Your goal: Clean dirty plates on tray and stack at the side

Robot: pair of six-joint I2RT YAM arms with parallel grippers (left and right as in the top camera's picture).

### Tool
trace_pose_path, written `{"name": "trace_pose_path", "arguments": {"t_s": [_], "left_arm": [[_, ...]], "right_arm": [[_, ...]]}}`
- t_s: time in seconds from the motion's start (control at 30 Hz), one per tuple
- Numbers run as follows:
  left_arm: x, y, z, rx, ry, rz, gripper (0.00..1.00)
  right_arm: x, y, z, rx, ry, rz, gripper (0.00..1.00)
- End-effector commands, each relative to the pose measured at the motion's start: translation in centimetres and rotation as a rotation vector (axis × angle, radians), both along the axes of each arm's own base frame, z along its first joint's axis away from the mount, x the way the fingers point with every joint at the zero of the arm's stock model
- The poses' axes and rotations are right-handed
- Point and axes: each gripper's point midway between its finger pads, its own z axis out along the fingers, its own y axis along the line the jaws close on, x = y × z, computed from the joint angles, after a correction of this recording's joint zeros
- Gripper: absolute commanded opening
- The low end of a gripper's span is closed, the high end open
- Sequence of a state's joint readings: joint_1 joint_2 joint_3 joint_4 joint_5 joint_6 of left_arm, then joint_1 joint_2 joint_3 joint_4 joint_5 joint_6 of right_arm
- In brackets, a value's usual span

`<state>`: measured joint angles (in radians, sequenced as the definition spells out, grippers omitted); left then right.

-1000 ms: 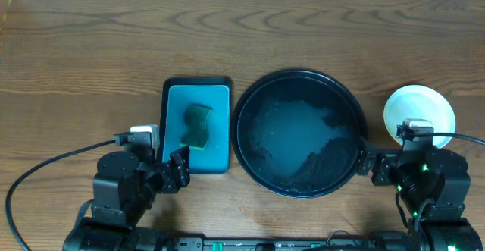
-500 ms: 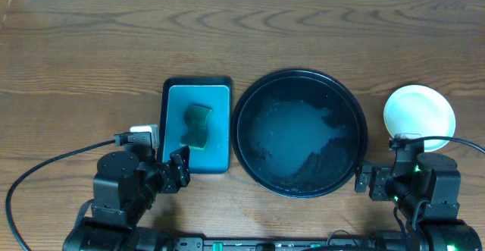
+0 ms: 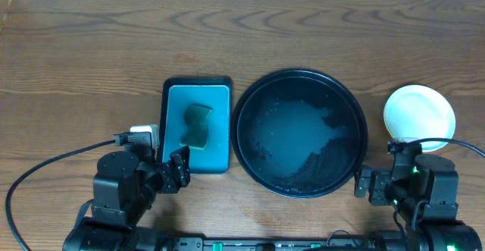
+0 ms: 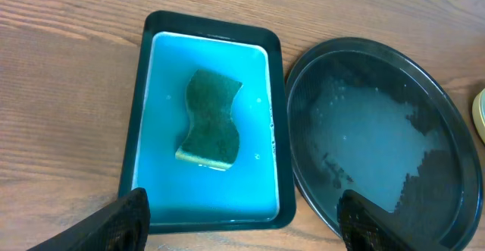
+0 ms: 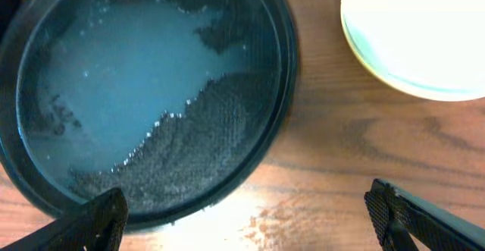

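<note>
The large round black tray (image 3: 300, 133) holds a wet sheen and no plates; it also shows in the left wrist view (image 4: 379, 133) and the right wrist view (image 5: 144, 92). The plates (image 3: 419, 113) sit stacked on the wood to the right of the tray, pale one on top, with a yellow rim showing beneath in the right wrist view (image 5: 415, 35). My left gripper (image 4: 242, 224) is open and empty near the front edge of the teal tray. My right gripper (image 5: 250, 221) is open and empty over bare wood, in front of the plates.
A rectangular teal tray (image 3: 196, 126) with a black rim sits left of the black tray and holds a green sponge (image 3: 198, 125), also in the left wrist view (image 4: 209, 117). A cable (image 3: 45, 167) runs left of the left arm.
My right arm has drawn back toward the front edge, away from the stacked plates. The left arm, trays and sponge have not moved.
</note>
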<state>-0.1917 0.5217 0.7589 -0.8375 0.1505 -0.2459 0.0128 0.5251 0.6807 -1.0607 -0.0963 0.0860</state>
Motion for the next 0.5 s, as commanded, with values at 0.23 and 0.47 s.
{"name": "trace_pose_path", "arguments": {"t_s": [0.23,0.47], "left_arm": [[0.0,0.1,-0.4,0.016,0.003,0.000,0.80],[0.0,0.1,-0.4,0.016,0.003,0.000,0.80]], "right_arm": [[1.9,0.0,2.7,-0.014,-0.284,0.012,0.99],[4.1,0.1,4.4,-0.008,-0.617,0.009,0.99]]}}
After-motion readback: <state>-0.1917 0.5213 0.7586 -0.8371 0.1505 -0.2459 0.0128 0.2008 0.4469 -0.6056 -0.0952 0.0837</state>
